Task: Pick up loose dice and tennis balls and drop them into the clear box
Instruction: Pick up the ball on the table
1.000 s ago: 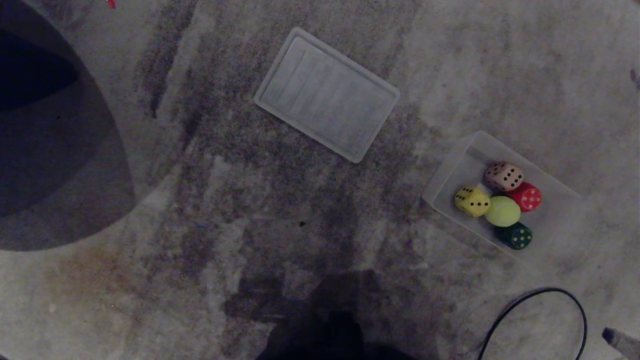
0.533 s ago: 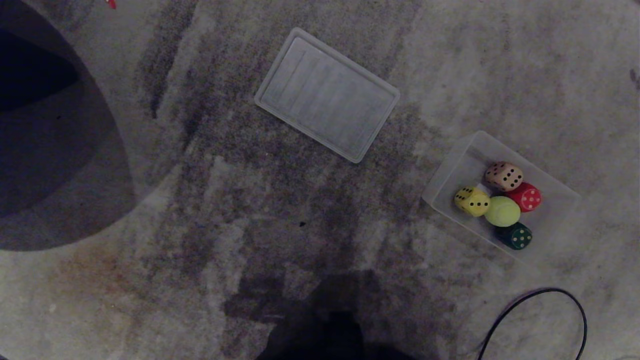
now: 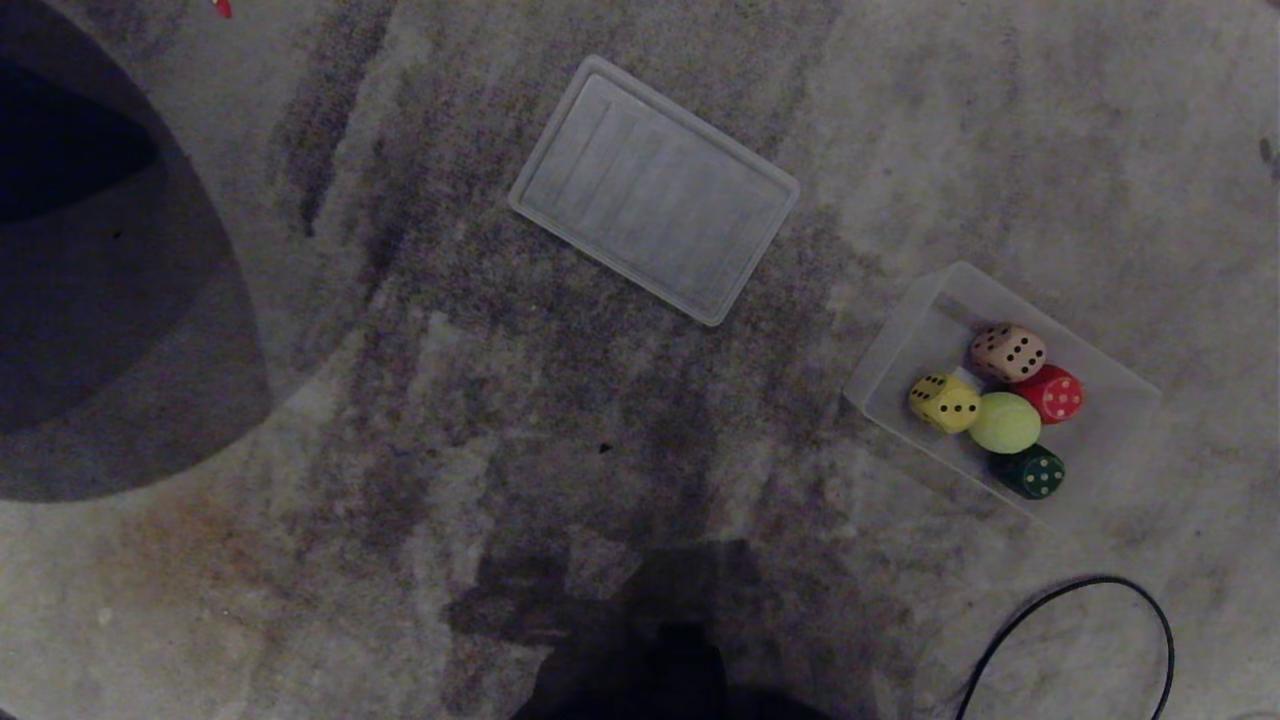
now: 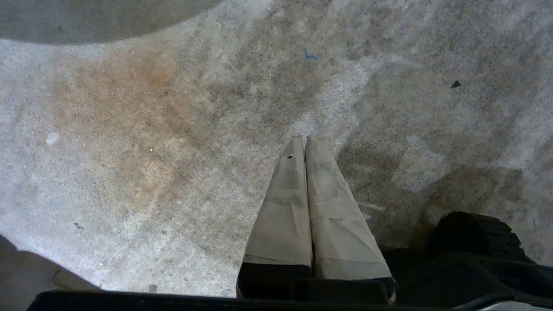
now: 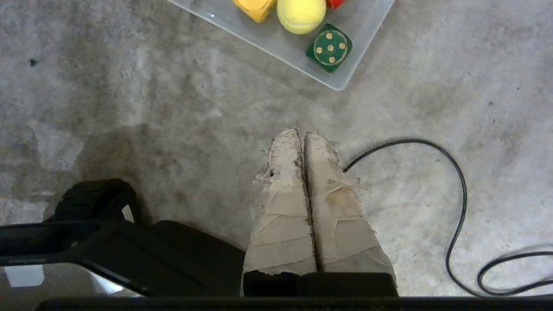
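Concrete lies bare between pressed-together right tool and clear box edge.

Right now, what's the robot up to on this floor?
Nothing is being handled. The clear box already holds four dice, tan, red, yellow and dark green, plus a tennis ball. The ribbed lid lies apart on the concrete. The right gripper and left gripper are shut and empty above bare concrete.
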You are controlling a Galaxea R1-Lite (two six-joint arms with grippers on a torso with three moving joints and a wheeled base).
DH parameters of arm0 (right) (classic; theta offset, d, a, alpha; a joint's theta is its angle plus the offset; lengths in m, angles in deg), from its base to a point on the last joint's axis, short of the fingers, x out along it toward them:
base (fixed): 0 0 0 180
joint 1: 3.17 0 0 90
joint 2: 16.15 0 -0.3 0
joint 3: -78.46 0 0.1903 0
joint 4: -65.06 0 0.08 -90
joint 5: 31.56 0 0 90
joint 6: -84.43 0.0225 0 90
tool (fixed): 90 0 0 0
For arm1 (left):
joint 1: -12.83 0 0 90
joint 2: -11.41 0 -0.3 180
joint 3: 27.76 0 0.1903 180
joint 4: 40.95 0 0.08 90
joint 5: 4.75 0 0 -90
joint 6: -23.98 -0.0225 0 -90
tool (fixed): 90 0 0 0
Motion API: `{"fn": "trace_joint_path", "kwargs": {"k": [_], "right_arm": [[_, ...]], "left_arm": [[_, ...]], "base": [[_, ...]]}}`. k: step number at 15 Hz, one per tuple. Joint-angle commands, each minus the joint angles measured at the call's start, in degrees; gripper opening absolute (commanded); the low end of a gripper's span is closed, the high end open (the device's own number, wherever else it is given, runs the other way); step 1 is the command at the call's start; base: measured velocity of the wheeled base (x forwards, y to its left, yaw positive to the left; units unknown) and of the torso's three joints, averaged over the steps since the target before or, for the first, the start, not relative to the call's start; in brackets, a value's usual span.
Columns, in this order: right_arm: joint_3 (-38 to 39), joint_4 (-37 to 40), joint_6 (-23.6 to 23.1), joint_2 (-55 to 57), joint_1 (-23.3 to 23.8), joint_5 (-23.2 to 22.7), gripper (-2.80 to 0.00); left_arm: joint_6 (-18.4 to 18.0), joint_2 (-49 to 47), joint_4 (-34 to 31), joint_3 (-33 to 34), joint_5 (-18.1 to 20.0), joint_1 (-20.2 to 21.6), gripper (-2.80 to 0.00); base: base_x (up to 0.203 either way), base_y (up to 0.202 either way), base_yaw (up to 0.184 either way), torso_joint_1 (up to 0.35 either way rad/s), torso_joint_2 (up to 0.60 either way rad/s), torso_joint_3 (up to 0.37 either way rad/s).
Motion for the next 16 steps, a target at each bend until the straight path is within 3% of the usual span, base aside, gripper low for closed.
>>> {"fn": "trace_joint_path", "kwargs": {"k": [1, 16], "right_arm": [[0.6, -0.1, 0.3, 0.0, 0.0, 0.1, -2.80], [0.6, -0.2, 0.3, 0.0, 0.0, 0.1, -2.80]], "left_arm": [[0.0, -0.1, 0.0, 0.1, 0.0, 0.0, -2.80], [0.1, -0.1, 0.0, 0.1, 0.0, 0.0, -2.80]], "base": [[0.000, 0.000, 0.000, 0.000, 0.00, 0.000], [0.000, 0.000, 0.000, 0.001, 0.00, 0.030]]}}
